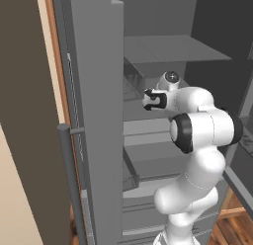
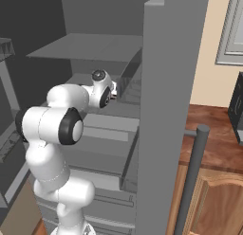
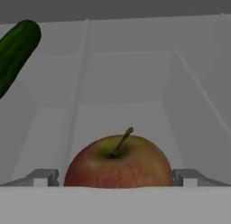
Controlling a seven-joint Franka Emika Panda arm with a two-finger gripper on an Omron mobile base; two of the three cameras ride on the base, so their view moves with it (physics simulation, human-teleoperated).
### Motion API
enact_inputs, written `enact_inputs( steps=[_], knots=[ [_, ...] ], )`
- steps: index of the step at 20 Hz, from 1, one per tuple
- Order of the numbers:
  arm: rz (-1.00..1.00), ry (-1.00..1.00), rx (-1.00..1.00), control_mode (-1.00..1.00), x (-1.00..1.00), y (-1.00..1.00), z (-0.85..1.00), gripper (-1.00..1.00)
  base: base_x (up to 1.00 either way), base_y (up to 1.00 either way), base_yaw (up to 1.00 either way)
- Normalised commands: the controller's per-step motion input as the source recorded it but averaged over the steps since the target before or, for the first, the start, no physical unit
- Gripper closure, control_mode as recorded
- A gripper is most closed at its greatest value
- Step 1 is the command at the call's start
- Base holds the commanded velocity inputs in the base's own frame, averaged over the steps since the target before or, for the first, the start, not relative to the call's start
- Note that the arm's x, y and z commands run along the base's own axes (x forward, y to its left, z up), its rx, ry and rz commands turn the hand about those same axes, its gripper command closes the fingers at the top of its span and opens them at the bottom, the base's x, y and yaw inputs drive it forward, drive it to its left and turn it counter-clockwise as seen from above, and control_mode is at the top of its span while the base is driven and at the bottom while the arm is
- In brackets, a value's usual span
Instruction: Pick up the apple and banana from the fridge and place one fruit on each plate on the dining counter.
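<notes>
My end effector (image 3: 118, 178) is spread fully wide, its two finger tips standing one on each side of the round reddish-brown apple with a short brown stem (image 3: 119, 162); nothing is pinched yet. I judge this straddling position prepares a grasp across the fruit's widest part. The apple sits on a grey shelf inside the tall plain grey fridge (image 1: 99, 115), directly before the hand. One dark green elongated vegetable (image 3: 16, 53) lies well apart at the upper left. Count visible: one apple, one green vegetable. My white arm (image 1: 197, 130) reaches through the open doorway.
</notes>
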Motion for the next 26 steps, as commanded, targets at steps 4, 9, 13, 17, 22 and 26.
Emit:
enact_inputs(
  steps=[4,9,13,17,22,26],
  knots=[
    [0.00,0.00,0.00,-1.00,0.20,0.00,-0.34,-1.00,0.00,0.00,0.00],
    [0.00,0.00,0.00,-1.00,0.14,0.00,-0.41,1.00,0.00,0.00,0.00],
    [-0.01,0.06,0.00,-1.00,0.00,0.00,-0.62,1.00,0.00,0.00,0.00],
    [0.00,0.02,0.00,-1.00,0.00,0.00,-0.67,1.00,0.00,0.00,0.00],
    [-0.03,-0.12,0.14,-1.00,-0.23,0.00,-0.57,1.00,0.00,0.00,0.00],
    [-0.04,-0.49,0.41,-1.00,-0.86,-0.15,-0.32,1.00,0.00,0.00,0.00]
  ],
)
